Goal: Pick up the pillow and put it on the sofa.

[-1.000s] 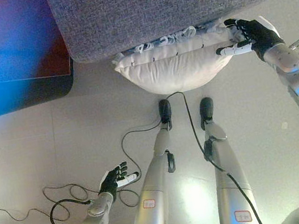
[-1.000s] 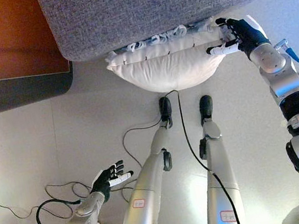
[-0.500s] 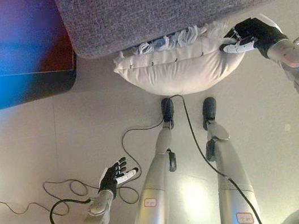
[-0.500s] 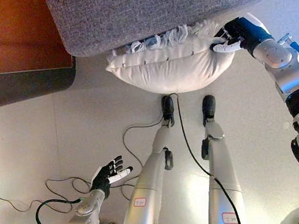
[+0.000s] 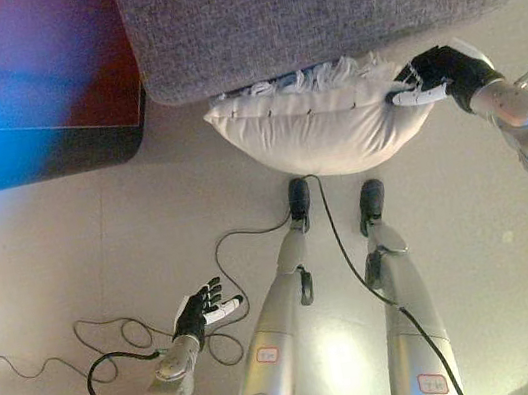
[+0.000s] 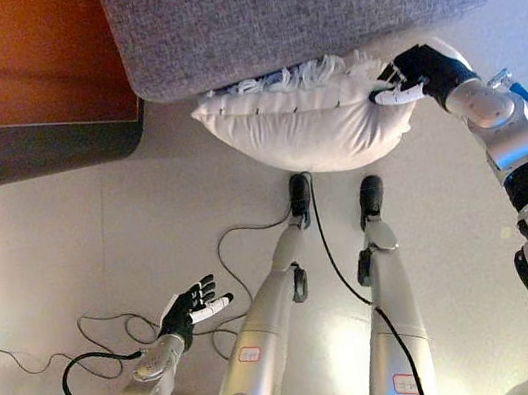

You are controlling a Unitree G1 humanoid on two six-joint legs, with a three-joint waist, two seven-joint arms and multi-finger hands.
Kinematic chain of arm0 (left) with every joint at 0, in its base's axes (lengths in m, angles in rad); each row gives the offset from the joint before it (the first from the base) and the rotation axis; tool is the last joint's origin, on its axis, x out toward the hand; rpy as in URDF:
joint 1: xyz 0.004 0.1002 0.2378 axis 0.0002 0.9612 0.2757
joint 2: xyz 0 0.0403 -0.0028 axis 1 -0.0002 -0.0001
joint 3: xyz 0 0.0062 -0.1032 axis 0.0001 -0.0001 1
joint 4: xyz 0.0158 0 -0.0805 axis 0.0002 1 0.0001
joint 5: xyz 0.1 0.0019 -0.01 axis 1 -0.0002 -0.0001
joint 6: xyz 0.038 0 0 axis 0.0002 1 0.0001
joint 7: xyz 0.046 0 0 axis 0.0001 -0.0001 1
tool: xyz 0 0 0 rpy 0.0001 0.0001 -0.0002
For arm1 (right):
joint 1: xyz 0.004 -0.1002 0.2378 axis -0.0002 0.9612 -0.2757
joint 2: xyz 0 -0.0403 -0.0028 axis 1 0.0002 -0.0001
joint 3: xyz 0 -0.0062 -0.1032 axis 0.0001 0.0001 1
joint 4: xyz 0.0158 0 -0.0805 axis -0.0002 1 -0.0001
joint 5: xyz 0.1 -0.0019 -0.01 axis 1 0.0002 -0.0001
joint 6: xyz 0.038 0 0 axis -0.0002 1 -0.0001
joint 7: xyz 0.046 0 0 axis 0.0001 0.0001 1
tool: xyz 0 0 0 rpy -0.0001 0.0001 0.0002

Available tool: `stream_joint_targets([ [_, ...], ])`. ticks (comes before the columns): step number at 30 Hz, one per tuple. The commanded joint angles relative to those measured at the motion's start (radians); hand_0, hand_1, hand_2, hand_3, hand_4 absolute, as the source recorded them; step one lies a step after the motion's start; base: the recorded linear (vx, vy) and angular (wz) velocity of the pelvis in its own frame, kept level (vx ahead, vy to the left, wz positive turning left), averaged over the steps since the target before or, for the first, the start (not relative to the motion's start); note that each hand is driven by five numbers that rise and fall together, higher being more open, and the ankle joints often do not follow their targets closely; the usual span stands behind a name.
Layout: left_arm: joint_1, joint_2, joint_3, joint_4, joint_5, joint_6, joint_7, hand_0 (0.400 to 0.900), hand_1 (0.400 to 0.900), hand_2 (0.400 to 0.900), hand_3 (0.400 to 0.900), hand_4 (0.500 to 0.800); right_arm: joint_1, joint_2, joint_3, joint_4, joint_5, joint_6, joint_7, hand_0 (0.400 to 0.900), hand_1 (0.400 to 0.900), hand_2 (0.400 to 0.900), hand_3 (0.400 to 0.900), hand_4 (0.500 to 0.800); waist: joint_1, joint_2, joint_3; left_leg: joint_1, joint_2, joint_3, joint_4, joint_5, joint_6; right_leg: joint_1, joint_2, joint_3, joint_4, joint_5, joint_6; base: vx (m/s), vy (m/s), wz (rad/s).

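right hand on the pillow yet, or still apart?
Touching. In the right eye view the right hand has its fingers curled into the right end of the white pillow, with no gap showing; the left eye view agrees.

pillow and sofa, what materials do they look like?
Pillow: looks like soft, matte off-white woven cloth over a plump filling; it bulges and creases where the right hand pinches its corner, and a fringe runs along its far edge. Sofa: coarse grey upholstery fabric, a speckled matte weave. The exact fibres cannot be told.
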Motion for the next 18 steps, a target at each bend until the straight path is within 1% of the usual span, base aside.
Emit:
stream_joint_targets([
  [1, 0.141, 0.022, 0.035, 0.021, 0.004, -0.008, 0.011, 0.9, 0.9, 0.9, 0.9, 0.8, -0.021, -0.092, -0.044, -0.112, 0.09, -0.105, 0.04, 0.4, 0.4, 0.4, 0.4, 0.5, -0.04, 0.028, 0.011, 0.072, -0.039, -0.028, 0.006, -0.065, -0.032, 0.135, 0.04, -0.049, -0.149, 0.056, 0.036, 0.0, -0.02, -0.05],
  [5, 0.135, 0.026, 0.048, 0.044, 0.022, -0.008, -0.003, 0.9, 0.9, 0.9, 0.9, 0.8, 0.028, -0.084, -0.056, -0.124, 0.108, -0.113, 0.093, 0.4, 0.4, 0.4, 0.4, 0.5, -0.048, -0.008, 0.011, 0.161, -0.029, -0.03, -0.011, -0.074, -0.032, 0.228, 0.032, -0.066, -0.181, 0.062, 0.039, 0.0, -0.032, -0.03],
  [9, 0.126, 0.031, 0.059, 0.066, 0.046, 0.019, -0.028, 0.9, 0.9, 0.9, 0.9, 0.8, 0.094, -0.071, -0.082, -0.146, 0.129, -0.126, 0.137, 0.4, 0.4, 0.4, 0.4, 0.5, -0.054, -0.047, 0.011, 0.259, -0.018, -0.03, -0.021, -0.089, -0.033, 0.329, 0.029, -0.081, -0.194, 0.057, 0.04, 0.03, -0.058, 0.05],
  [13, 0.117, 0.036, 0.065, 0.103, 0.066, 0.026, -0.064, 0.9, 0.9, 0.9, 0.9, 0.8, 0.127, -0.067, -0.101, -0.179, 0.15, -0.135, 0.149, 0.4, 0.4, 0.4, 0.4, 0.5, -0.062, -0.08, 0.011, 0.342, -0.009, -0.029, -0.024, -0.108, -0.033, 0.414, 0.027, -0.086, -0.211, 0.057, 0.043, 0.03, -0.048, 0.07],
  [15, 0.115, 0.037, 0.07, 0.127, 0.085, 0.028, -0.07, 0.9, 0.9, 0.9, 0.9, 0.8, 0.147, -0.064, -0.119, -0.197, 0.151, -0.139, 0.159, 0.4, 0.4, 0.4, 0.4, 0.5, -0.067, -0.096, 0.011, 0.392, -0.006, -0.028, -0.025, -0.123, -0.032, 0.464, 0.025, -0.085, -0.219, 0.053, 0.046, 0.07, -0.034, 0.05],
  [18, 0.109, 0.037, 0.071, 0.161, 0.11, 0.042, -0.078, 0.9, 0.9, 0.9, 0.9, 0.8, 0.156, -0.056, -0.126, -0.215, 0.154, -0.138, 0.166, 0.4, 0.4, 0.4, 0.4, 0.5, -0.067, -0.115, -0.016, 0.426, -0.002, -0.023, -0.028, -0.137, -0.031, 0.504, 0.023, -0.088, -0.232, 0.049, 0.049, 0.07, -0.019, 0.02],
])
